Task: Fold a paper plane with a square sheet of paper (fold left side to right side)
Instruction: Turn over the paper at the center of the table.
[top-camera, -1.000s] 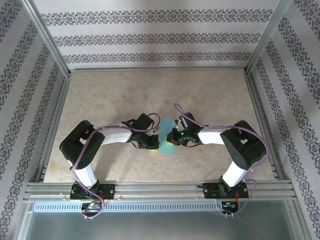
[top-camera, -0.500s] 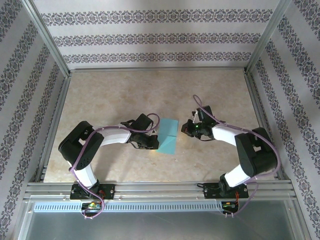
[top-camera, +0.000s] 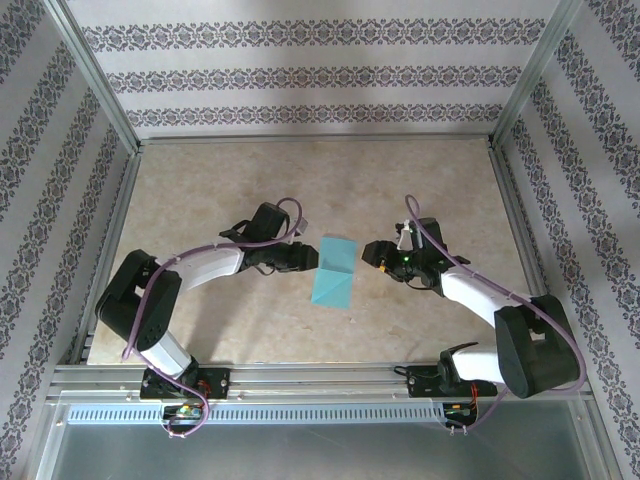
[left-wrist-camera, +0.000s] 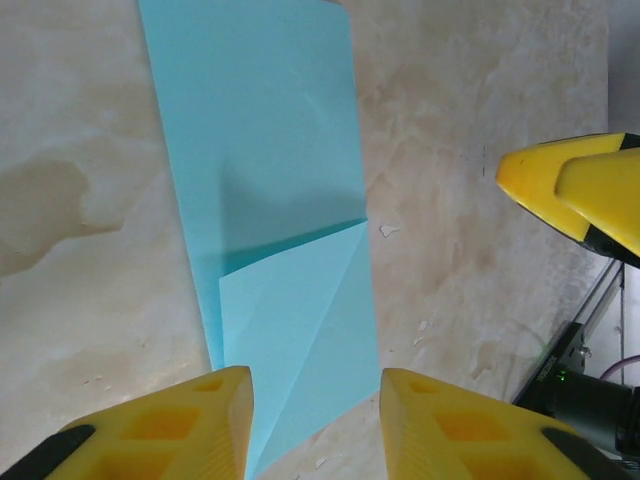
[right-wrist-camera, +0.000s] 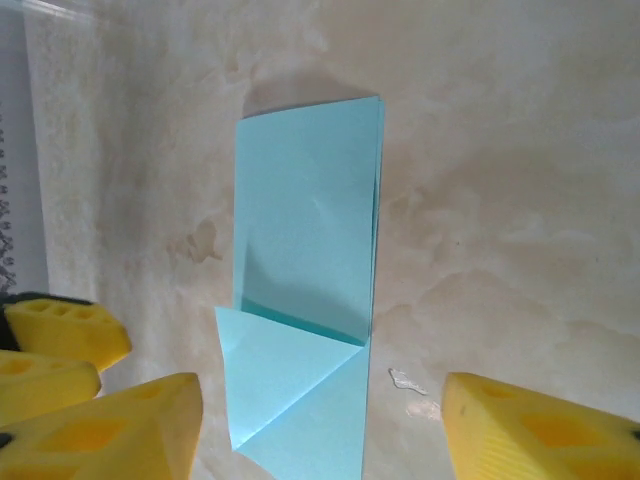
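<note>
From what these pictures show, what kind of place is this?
Most likely a robot test cell: a silver aluminium frame encloses a beige stone-patterned tabletop, floral-striped wallpaper panels serve as walls, and a white left arm and white right arm are bolted to a rail at the near edge.

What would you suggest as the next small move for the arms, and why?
Probably lower the left gripper onto the triangular flap to press its crease flat. The square sheet of paper lies folded on the table, touched by neither arm. The left and the right gripper stand open beside it, and a shadow along the flap's edge suggests it lifts slightly.
</note>
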